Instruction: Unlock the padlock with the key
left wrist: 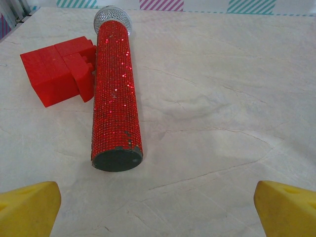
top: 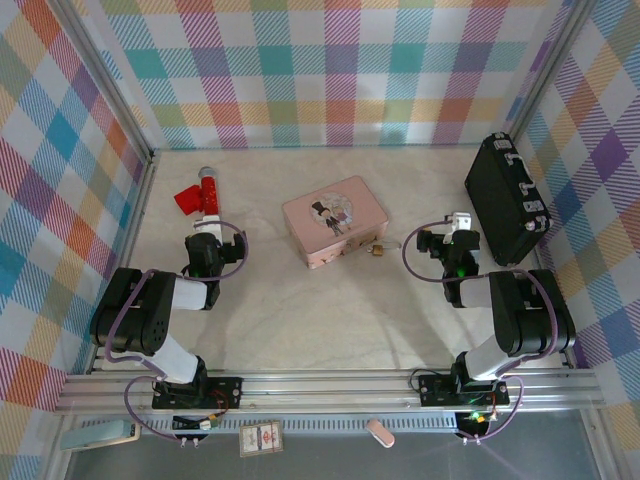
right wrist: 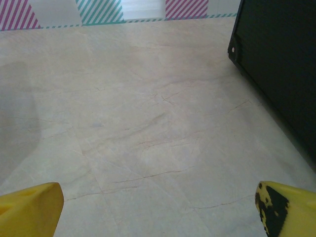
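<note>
**Top external.**
- Padlock: a small brass item on the table, touching or just beside the near right corner of the pink tin box.
- It lies between the box and the right gripper, to that gripper's left. The right arm is judged nearer; the left gripper is well apart, beyond the box.
- Its long axis and shackle direction are too small to read.
- Key: cannot be made out as separate from the lock.

**Left wrist.**
- Left gripper: yellow fingertips spread wide, nothing between them.
- Ahead lie a red glitter microphone, pointing lengthwise away, and a red block against its left side.

**Right wrist.**
- Right gripper: jaws spread wide and empty, over bare table.
- A black case is cut off at the right edge.
</note>
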{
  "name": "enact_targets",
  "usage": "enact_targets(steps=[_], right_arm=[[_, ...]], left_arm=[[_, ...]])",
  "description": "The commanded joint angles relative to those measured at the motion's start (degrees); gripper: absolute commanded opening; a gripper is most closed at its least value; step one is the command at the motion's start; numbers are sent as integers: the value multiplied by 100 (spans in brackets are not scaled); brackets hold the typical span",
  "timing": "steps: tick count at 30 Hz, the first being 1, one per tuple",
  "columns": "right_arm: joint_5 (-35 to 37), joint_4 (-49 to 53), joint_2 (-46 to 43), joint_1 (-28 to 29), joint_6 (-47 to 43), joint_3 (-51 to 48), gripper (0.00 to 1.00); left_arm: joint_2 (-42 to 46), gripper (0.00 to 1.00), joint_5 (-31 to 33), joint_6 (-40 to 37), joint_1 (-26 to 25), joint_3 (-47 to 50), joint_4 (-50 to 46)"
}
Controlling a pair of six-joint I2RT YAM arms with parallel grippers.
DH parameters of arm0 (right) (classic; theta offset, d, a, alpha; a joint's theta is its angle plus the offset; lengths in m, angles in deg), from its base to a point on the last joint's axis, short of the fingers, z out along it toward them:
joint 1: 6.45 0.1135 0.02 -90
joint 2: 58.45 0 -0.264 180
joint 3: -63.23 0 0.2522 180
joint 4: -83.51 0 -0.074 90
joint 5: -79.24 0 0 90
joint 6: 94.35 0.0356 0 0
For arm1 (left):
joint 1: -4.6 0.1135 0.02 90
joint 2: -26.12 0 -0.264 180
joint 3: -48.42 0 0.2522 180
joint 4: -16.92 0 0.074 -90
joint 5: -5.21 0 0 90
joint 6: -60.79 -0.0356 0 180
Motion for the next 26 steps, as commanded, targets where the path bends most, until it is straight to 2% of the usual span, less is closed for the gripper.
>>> enact_targets(steps=[1,26], right_arm=[[40,-47,-65,-31,87,39,99],[44,-47,-69,-31,86,35,99]], left_arm=[[26,100,-65,73,51,-27,-12],[34,100,-77,56,44,3,28]])
